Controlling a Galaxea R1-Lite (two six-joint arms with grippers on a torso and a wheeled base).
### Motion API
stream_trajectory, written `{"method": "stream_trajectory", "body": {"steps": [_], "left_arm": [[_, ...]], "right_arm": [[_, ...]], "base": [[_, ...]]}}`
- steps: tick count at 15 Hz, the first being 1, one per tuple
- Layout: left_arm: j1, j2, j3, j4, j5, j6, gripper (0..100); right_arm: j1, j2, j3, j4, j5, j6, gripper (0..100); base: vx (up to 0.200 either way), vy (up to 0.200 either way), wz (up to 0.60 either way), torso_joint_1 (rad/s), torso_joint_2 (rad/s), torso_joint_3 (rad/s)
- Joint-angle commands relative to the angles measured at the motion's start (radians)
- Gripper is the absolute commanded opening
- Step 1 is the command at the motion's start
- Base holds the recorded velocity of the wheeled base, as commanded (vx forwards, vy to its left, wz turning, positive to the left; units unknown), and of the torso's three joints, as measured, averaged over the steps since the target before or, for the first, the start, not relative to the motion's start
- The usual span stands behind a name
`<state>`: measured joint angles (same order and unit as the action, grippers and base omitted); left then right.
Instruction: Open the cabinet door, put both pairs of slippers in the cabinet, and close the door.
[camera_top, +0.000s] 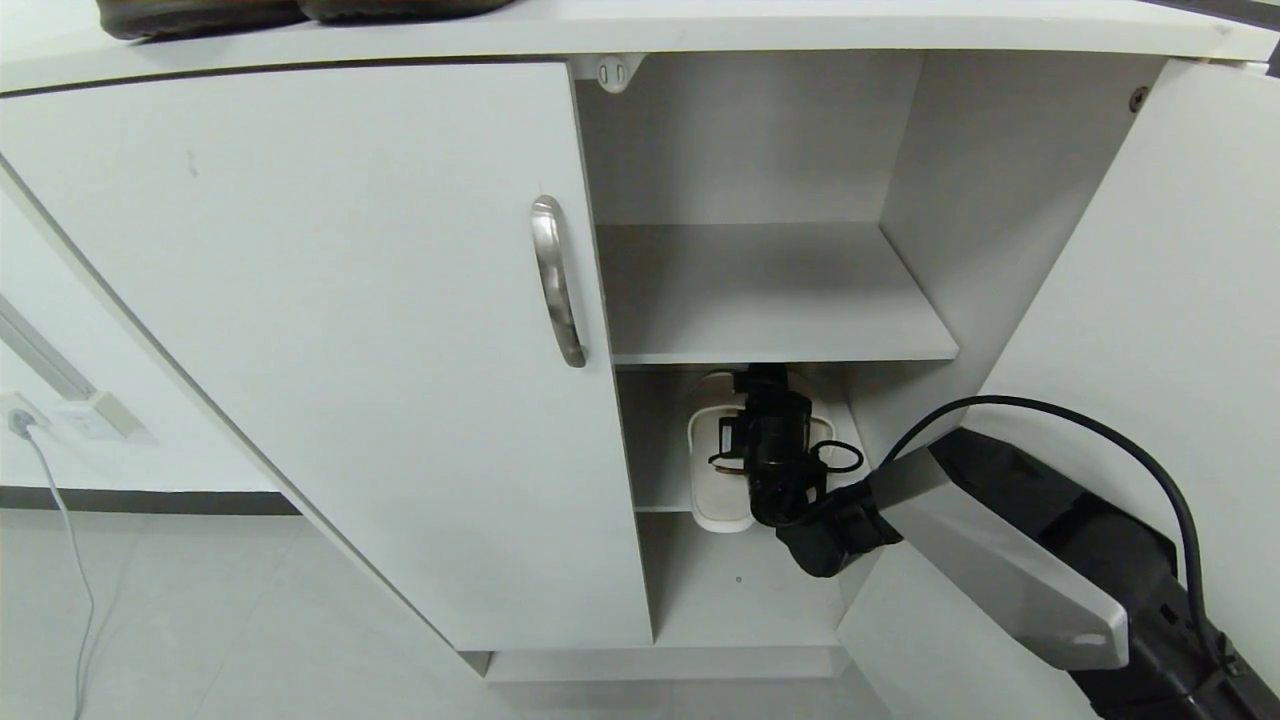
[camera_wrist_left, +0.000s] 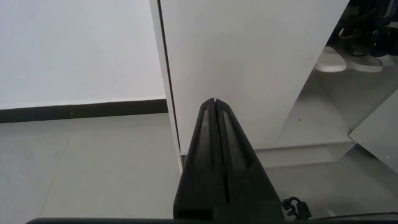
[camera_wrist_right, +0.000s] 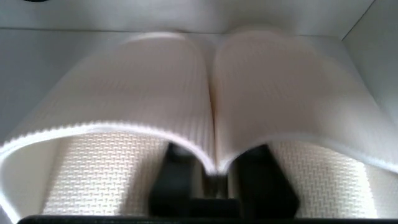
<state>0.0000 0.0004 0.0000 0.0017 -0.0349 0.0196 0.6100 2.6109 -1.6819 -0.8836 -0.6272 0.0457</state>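
Note:
A white pair of slippers (camera_top: 715, 490) lies side by side on the cabinet's middle shelf, toes pointing inward. My right gripper (camera_top: 765, 385) reaches into that compartment from the right and is opening at the slippers' (camera_wrist_right: 211, 106) adjoining strap edges, one dark finger (camera_wrist_right: 177, 183) under each strap. A dark pair of slippers (camera_top: 200, 15) rests on the cabinet top at far left. The cabinet's right door (camera_top: 1150, 300) stands open; its left door (camera_top: 330, 330) is closed. My left gripper (camera_wrist_left: 214, 107) is shut with nothing in it, low above the floor before the closed door. The white slippers (camera_wrist_left: 339, 60) also appear in the left wrist view.
An upper shelf (camera_top: 770, 290) and the bottom compartment (camera_top: 730, 590) hold nothing. A metal handle (camera_top: 557, 280) sits on the closed door's edge. A wall socket with a cable (camera_top: 20, 420) is at left, above grey floor (camera_wrist_left: 74, 162).

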Motion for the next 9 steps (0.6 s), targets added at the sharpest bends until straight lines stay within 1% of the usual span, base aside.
{"method": "stream_trajectory", "body": {"steps": [1,4,5,8,9], "left_arm": [[0.0,0.001,0.0,0.0,0.001,0.0,0],[0.0,0.0,0.0,0.0,0.0,0.0,0],[0.0,0.0,0.0,0.0,0.0,0.0,0],[0.0,0.0,0.0,0.0,0.0,0.0,0],[0.0,0.0,0.0,0.0,0.0,0.0,0]], "right_arm": [[0.001,0.0,0.01,-0.003,0.0,0.0,100],[0.005,-0.014,0.036,-0.005,0.0,0.0,100],[0.022,-0.057,0.091,-0.018,0.0,0.0,100],[0.042,-0.115,0.185,-0.049,-0.008,0.0,100],[0.05,-0.156,0.275,-0.109,-0.011,0.0,100]], "base": [[0.0,0.0,0.0,0.0,0.0,0.0],[0.0,0.0,0.0,0.0,0.0,0.0],[0.0,0.0,0.0,0.0,0.0,0.0],[0.0,0.0,0.0,0.0,0.0,0.0],[0.0,0.0,0.0,0.0,0.0,0.0]]}}
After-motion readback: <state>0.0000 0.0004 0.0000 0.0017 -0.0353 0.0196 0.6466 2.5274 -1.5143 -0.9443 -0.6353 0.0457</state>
